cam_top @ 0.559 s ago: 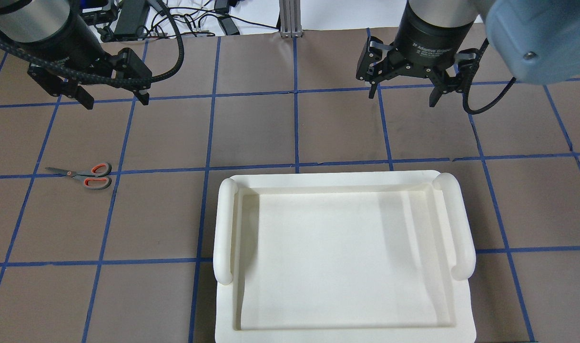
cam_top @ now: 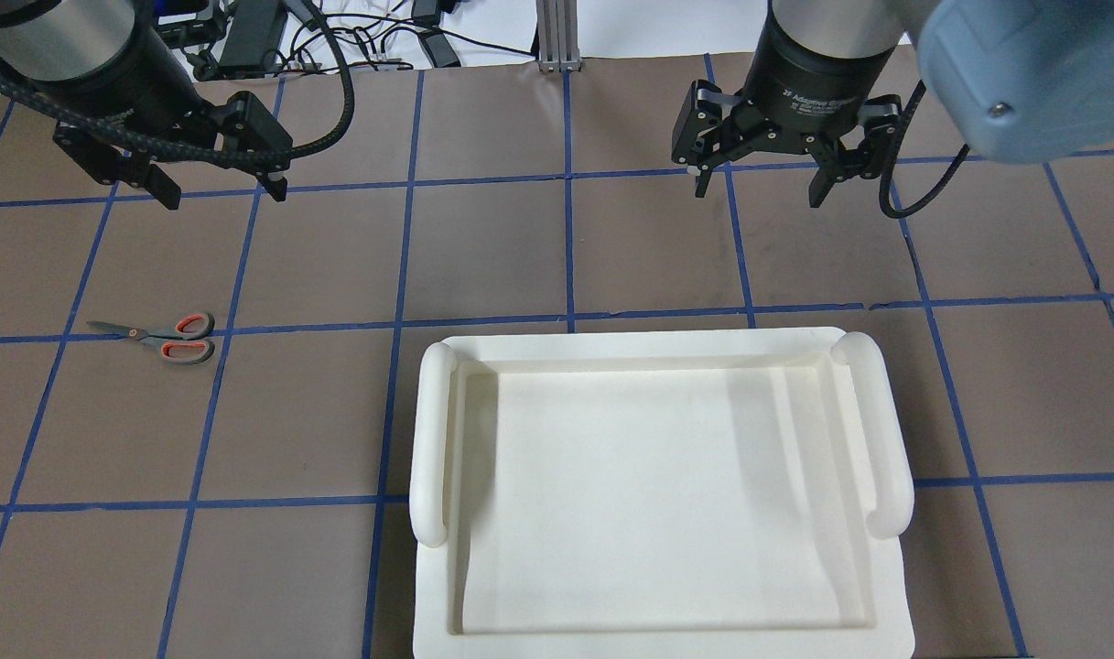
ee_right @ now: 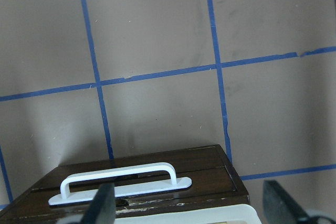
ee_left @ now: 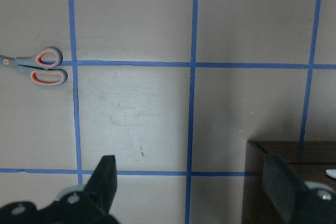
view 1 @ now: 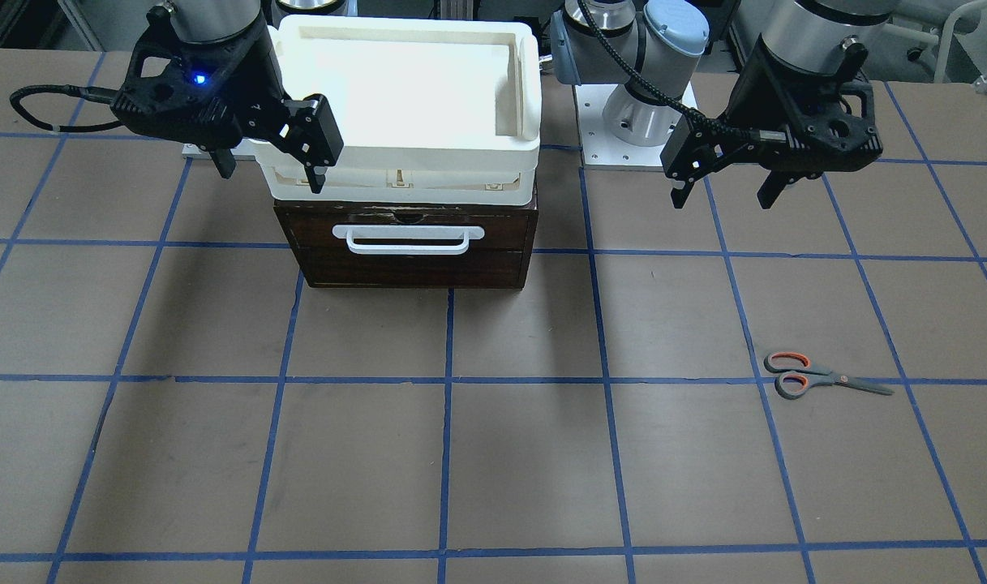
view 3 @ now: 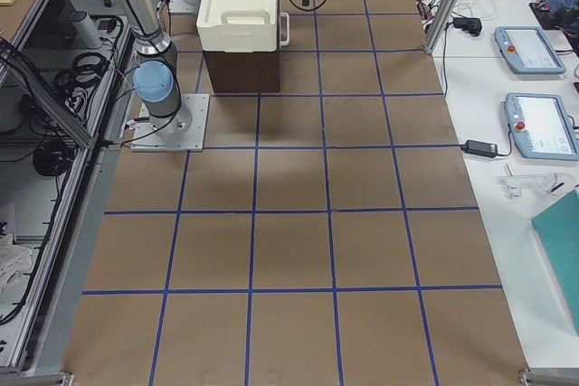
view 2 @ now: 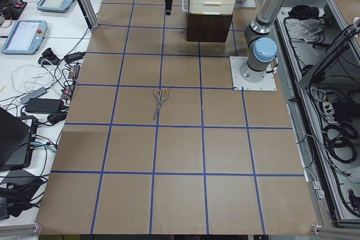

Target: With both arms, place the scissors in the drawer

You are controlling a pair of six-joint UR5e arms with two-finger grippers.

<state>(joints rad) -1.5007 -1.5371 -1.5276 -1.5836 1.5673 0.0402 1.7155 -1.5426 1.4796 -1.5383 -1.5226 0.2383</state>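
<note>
The scissors (cam_top: 154, 336) lie flat on the brown mat on my left side, handles toward the middle; they also show in the front view (view 1: 826, 377) and the left wrist view (ee_left: 34, 67). My left gripper (cam_top: 224, 197) is open and empty, high above the mat and apart from the scissors; in the front view it (view 1: 723, 202) hangs on the right. The dark brown drawer (view 1: 408, 259) is closed, its white handle (view 1: 408, 238) facing outward. My right gripper (cam_top: 759, 195) is open and empty, above and in front of the drawer (ee_right: 136, 182).
A white plastic tray (cam_top: 433, 430) sits on top of the drawer cabinet and hides it from overhead. Blue tape lines grid the mat. Cables and controllers lie beyond the table's far edge (cam_top: 337, 37).
My right gripper has shifted a little to the left in the overhead view. The left gripper and the scissors have hardly moved.
</note>
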